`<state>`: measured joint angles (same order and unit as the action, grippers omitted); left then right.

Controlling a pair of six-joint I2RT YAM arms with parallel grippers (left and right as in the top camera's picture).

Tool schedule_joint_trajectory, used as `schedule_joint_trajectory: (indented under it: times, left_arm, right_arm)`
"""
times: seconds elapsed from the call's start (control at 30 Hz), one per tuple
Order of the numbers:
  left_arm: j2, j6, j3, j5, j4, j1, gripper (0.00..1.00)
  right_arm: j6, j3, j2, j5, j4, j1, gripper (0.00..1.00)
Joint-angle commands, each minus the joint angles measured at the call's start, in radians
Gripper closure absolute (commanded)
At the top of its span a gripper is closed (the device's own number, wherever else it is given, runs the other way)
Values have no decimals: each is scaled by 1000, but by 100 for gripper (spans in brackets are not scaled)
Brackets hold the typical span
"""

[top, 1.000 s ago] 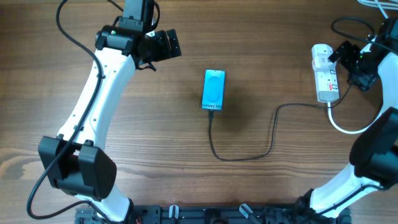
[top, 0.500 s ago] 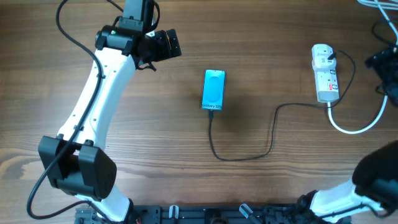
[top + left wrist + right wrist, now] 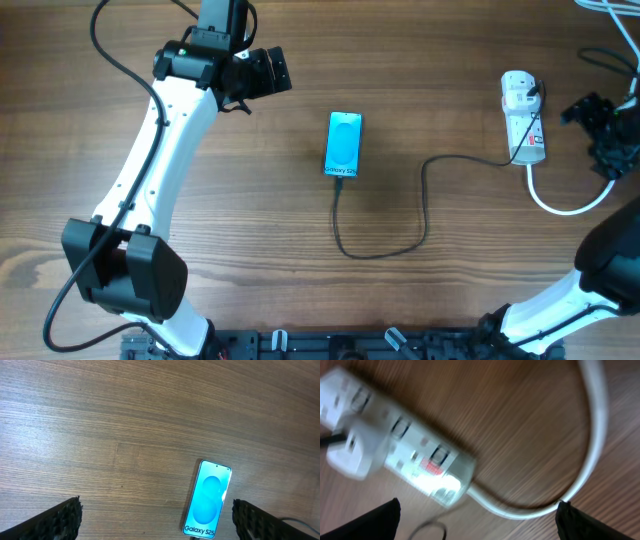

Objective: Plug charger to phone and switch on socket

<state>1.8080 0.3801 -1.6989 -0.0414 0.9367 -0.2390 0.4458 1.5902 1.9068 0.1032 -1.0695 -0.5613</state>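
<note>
The phone (image 3: 343, 144) lies flat mid-table, cyan screen up; it also shows in the left wrist view (image 3: 209, 512). The charger's thin black cable (image 3: 424, 200) runs from the phone's near short end, loops toward me and goes right to the white adapter (image 3: 517, 88), which sits in the white socket strip (image 3: 526, 130). My left gripper (image 3: 262, 75) hovers up-left of the phone, open and empty (image 3: 157, 522). My right gripper (image 3: 590, 120) is just right of the socket, open and empty (image 3: 477, 525). The right wrist view shows the socket (image 3: 415, 450) blurred.
The socket's thick white cable (image 3: 560, 208) curves off toward the right edge; it also shows in the right wrist view (image 3: 587, 460). Bare wooden table (image 3: 250, 220) lies around the phone. Robot bases stand at the near edge.
My right gripper left the socket's far end, swung out to the right, and came back beside the socket. The black cable's loop shifted left. Left arm and phone have not moved.
</note>
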Motion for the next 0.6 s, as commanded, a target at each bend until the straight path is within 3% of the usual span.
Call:
schedule_joint_trajectory:
  times: [0.0,0.27,0.57]
  left_arm:
    - [6,6,3,16,-1,2,0]
    - [6,6,3,16,-1,2,0]
    - [6,6,3,16,-1,2,0]
  right_arm:
    - [53,5,-4,-70,57,-23,0]
    - [22,-31,153,-58,279,82,0]
    - [-4,-33,198,-146,317,119,0]
